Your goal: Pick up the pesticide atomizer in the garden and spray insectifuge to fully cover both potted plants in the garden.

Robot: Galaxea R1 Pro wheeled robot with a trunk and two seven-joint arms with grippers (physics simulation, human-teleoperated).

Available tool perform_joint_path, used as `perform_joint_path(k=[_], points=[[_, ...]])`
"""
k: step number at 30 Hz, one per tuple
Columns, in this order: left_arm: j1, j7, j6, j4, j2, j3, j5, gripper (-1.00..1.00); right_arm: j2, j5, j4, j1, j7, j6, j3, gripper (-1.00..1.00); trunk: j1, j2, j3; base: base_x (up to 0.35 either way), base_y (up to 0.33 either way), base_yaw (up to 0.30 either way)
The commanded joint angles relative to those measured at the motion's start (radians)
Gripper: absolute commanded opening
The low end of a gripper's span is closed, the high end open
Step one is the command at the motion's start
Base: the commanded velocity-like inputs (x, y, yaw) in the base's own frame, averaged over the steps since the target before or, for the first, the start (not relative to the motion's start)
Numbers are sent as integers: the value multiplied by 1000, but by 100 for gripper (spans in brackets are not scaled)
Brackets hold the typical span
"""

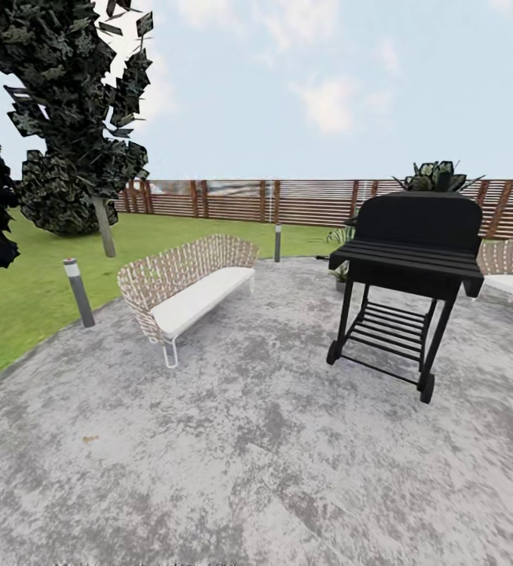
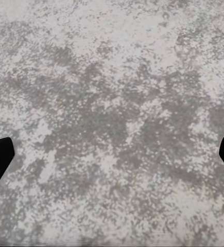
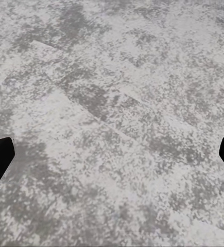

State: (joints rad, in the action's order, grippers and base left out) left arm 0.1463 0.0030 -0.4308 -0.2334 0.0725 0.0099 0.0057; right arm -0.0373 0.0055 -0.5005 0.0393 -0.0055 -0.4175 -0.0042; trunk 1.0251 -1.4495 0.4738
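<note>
Showing one grill (image 1: 405, 267), two sofas, possibly one potted plant (image 1: 339, 271).

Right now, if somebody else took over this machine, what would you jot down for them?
Left claw: open, holding nothing, over grey paving.
Right claw: open, holding nothing, over the same paving.
Ahead on the patio: a wicker sofa and a black grill, with the fence behind.
Done: nothing; no sprayer in hand.
Left: find the sprayer, pick it up, spray both potted plants.
</note>
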Motion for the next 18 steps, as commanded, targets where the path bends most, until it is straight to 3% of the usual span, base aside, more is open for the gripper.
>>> perform_joint_path(k=[1, 3, 10, 18], points=[[1, 2, -2, 0, 0, 1, 1, 100, 0, 1, 0, 0, -1, -3, 0, 100, 0, -1, 2, 0, 0, 280], [1, 8, 0, -1, 0, 2, 2, 100, 0, 1, 0, 0, -1, -3, 0, 100, 0, -1, 2, 0, 0, 280], [1, 41, -5, -6, -1, 121, 3, 100, 3, 1, 4, 1, -1, -3, 0, 100, 0, -1, 6, 0, 0, 280], [1, 34, -6, -7, -6, 130, -8, 100, 3, 1, 3, 1, -1, -3, 0, 100, 0, -1, 10, 0, 0, 280]])
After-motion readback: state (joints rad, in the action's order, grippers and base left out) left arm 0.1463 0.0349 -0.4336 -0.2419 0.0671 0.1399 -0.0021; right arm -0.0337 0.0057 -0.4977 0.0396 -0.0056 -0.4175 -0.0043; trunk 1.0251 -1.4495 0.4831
